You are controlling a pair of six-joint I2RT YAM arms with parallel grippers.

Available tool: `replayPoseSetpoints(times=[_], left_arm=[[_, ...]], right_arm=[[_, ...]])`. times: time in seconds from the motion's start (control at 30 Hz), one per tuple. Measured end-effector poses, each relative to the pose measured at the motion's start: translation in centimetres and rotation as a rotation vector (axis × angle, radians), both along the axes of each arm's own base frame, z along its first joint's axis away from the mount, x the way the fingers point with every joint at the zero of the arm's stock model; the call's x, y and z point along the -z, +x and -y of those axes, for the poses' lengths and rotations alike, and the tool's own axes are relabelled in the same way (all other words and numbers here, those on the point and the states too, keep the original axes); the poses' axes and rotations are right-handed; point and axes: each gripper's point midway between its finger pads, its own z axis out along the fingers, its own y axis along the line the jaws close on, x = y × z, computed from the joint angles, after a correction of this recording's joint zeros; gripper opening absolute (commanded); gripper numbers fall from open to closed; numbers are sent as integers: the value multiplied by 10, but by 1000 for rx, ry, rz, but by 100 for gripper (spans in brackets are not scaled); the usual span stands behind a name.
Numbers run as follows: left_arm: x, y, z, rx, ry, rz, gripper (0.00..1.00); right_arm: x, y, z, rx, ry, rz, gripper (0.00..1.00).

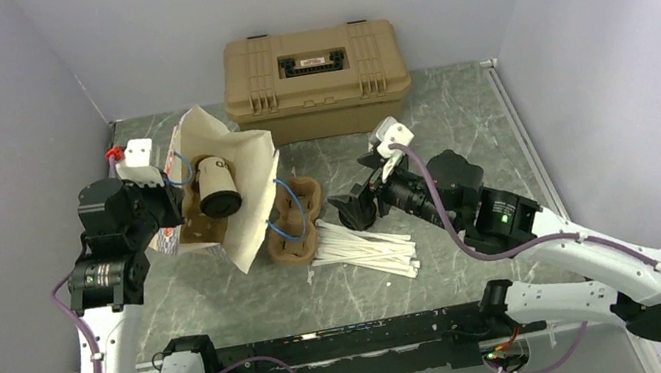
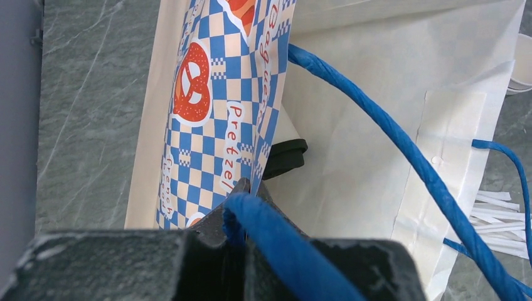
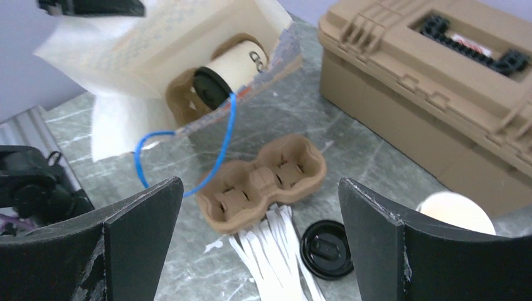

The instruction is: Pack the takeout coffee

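The checkered paper bag (image 2: 213, 125) reads "Pretzel" and, partly, "Bague".

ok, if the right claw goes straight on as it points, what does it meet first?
Probably the empty brown cup carrier, lying straight ahead of the open right claw. The bag holding the takeout coffee sits behind it; depth is unclear.

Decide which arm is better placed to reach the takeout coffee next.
Likely right. The right gripper is open, empty and faces the mouth of the paper bag, where the takeout coffee lies; the left gripper is shut on the bag's rim.
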Motion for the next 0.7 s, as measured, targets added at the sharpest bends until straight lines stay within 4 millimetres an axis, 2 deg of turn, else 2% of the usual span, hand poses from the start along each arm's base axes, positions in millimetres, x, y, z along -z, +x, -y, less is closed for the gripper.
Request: replayPoseSetpoints(times=[0.2, 0.3, 0.43, 0.53, 0.6, 0.7], left_arm=[[2, -2, 2, 13, -6, -13, 0], [1, -2, 3, 16, -9, -20, 0], [2, -2, 4, 16, -17, -29, 0], [3, -3, 4, 14, -24, -37, 0], [3, -4, 5, 13, -27, -42, 0], [2, -5, 5, 13, -27, -44, 0]], right_arm=[[-34, -4, -34, -130, 20, 27, 96], [-50, -5, -58, -204, 24, 37, 94], [-61, -2, -98, -280, -3, 57, 93], [-56, -2, -128, -325, -43, 57, 91], [-46, 0, -151, -354, -88, 51, 88], [-26, 3, -174, -380, -150, 38, 85]])
